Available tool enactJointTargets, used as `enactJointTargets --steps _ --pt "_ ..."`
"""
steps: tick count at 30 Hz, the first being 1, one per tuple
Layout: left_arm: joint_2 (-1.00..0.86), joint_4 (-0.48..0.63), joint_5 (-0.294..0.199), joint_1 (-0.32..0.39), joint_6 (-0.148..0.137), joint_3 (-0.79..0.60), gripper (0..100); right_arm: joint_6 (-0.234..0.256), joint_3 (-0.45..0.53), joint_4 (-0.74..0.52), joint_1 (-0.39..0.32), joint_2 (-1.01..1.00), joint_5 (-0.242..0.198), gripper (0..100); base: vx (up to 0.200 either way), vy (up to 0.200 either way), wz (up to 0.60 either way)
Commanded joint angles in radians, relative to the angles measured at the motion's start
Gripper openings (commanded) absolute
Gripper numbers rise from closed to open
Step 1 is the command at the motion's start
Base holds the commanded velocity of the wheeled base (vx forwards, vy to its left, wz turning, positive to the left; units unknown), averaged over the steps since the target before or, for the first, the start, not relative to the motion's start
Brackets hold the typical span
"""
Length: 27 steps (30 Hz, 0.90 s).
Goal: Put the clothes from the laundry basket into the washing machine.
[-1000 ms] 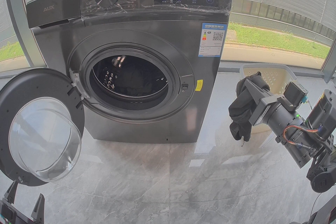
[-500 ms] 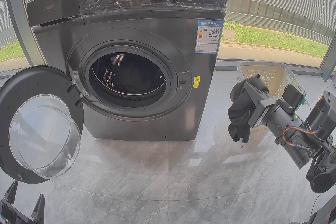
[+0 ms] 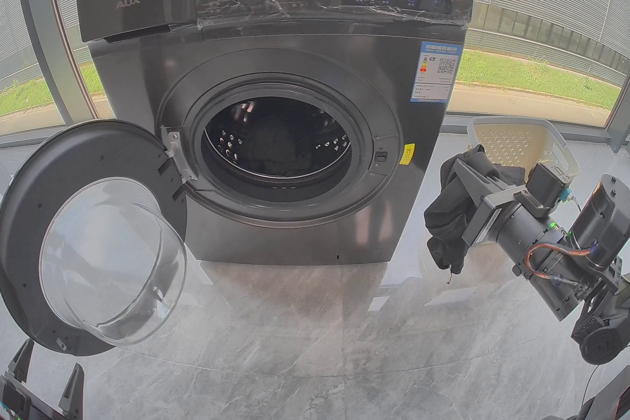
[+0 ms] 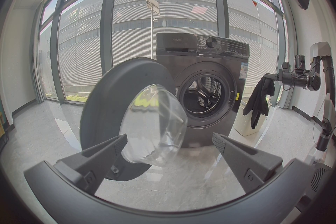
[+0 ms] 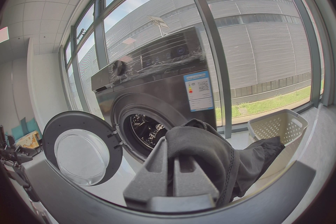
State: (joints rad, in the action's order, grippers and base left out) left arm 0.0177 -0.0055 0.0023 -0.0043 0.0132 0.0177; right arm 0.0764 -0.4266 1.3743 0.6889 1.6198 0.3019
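The grey washing machine [image 3: 282, 67] stands with its round door [image 3: 98, 231] swung open to the left. Dark clothing lies in the drum [image 3: 275, 142]. My right gripper [image 3: 464, 175] is shut on a black garment [image 3: 449, 218], which hangs above the floor to the right of the machine, just in front of the cream laundry basket [image 3: 525, 142]. In the right wrist view the garment [image 5: 217, 154] drapes over the shut gripper [image 5: 173, 160]. Low at the left, my left gripper [image 4: 168, 151] is open and holds nothing, facing the door [image 4: 122, 102].
The basket [image 5: 280, 126] sits on the floor against the window wall, right of the machine. The open door juts out over the grey marble floor [image 3: 315, 336] at the left. Glass windows run behind the machine.
The whole head view has shifted, so the machine now sits further right and nearer the hanging garment. My right gripper still holds the black garment; the left gripper stays low.
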Motion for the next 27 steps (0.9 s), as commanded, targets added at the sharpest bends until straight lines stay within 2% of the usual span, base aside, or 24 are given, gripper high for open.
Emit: enactJointTargets --steps 1,6,27 --pt "-0.016 -0.001 0.001 0.001 0.001 -0.016 100 0.0 0.025 0.0 0.017 0.003 -0.006 0 0.0 0.0 0.0" --pt "-0.016 -0.001 0.001 0.0 0.001 -0.016 100 0.002 0.029 0.006 0.037 0.008 -0.029 0 0.0 0.0 0.0" --pt "-0.016 -0.001 0.001 0.0 0.001 -0.016 100 0.002 0.015 0.031 0.046 0.037 -0.029 0 0.0 0.0 0.0"
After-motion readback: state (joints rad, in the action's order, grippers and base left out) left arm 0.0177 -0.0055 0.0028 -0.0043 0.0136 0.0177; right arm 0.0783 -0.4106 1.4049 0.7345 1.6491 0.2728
